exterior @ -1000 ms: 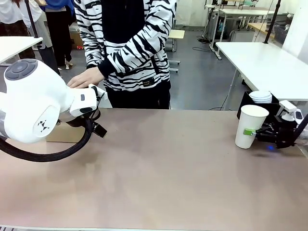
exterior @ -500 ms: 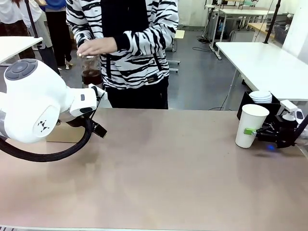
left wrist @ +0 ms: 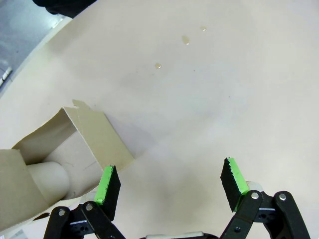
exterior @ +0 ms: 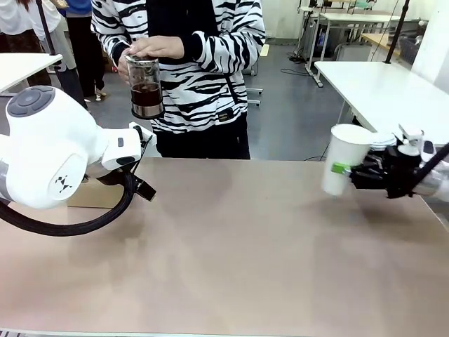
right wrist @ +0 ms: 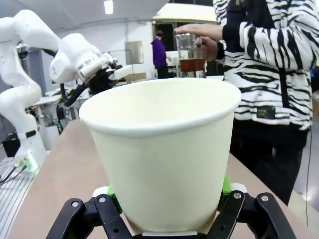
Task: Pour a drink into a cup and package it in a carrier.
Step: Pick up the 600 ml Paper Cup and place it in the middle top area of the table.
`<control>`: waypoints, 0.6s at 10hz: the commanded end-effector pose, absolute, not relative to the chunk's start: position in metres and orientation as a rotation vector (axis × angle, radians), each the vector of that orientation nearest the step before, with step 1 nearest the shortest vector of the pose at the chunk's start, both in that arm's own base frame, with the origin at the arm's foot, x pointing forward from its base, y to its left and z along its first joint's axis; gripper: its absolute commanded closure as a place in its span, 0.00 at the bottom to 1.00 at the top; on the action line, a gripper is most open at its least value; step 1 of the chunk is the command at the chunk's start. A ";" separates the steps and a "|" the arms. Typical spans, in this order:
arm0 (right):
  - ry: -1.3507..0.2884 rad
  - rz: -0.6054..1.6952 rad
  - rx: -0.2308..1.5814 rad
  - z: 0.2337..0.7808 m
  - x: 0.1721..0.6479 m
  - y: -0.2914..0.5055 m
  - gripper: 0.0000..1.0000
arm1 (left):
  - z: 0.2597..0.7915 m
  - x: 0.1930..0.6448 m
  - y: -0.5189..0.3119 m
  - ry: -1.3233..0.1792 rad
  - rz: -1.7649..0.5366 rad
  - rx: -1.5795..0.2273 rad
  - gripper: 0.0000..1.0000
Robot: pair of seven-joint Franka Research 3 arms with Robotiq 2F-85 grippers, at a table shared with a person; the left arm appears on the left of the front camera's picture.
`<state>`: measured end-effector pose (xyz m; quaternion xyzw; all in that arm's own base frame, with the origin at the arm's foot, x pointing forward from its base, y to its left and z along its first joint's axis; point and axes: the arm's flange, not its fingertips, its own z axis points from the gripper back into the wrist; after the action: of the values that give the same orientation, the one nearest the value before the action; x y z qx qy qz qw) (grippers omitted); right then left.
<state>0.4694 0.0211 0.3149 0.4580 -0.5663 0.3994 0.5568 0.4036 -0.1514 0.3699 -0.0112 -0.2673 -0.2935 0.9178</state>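
Observation:
My right gripper (exterior: pixel 345 170) is shut on the white paper cup (exterior: pixel 342 167) and holds it tilted a little above the table at the right. In the right wrist view the cup (right wrist: pixel 164 149) sits between the green pads (right wrist: pixel 225 188), open mouth up. Across the table a person holds a glass jug (exterior: pixel 146 86) with both hands at chest height; the dark brown drink (exterior: pixel 146 96) fills its lower part. My left gripper (left wrist: pixel 170 181) is open over the table, right beside the brown cardboard carrier (left wrist: pixel 84 134). In the front view my left arm hides most of the carrier (exterior: pixel 95 196).
My bulky left arm (exterior: pixel 49 147) takes up the table's left side. A stack of white lids (exterior: pixel 382 138) stands behind the held cup at the far right. A few droplets (left wrist: pixel 185 40) lie on the tabletop. White tables stand behind the person.
My right gripper has lifted the cup off the table and carried it left. The person has picked up the jug and raised it to chest height. My left arm has not moved.

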 end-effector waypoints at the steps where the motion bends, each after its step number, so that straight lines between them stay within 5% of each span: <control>1: -1.311 0.865 1.051 0.325 0.499 0.072 0.20 | 0.370 0.403 -0.151 -0.550 -0.604 -0.024 0.00; 6: -1.358 0.755 0.989 0.302 0.590 0.174 0.20 | 0.370 0.403 -0.151 -0.550 -0.604 -0.024 0.00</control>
<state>0.5678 0.1647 0.3104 0.4362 -0.5763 0.3406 0.6013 0.4036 -0.1513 0.3697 -0.0109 -0.2670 -0.2934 0.9179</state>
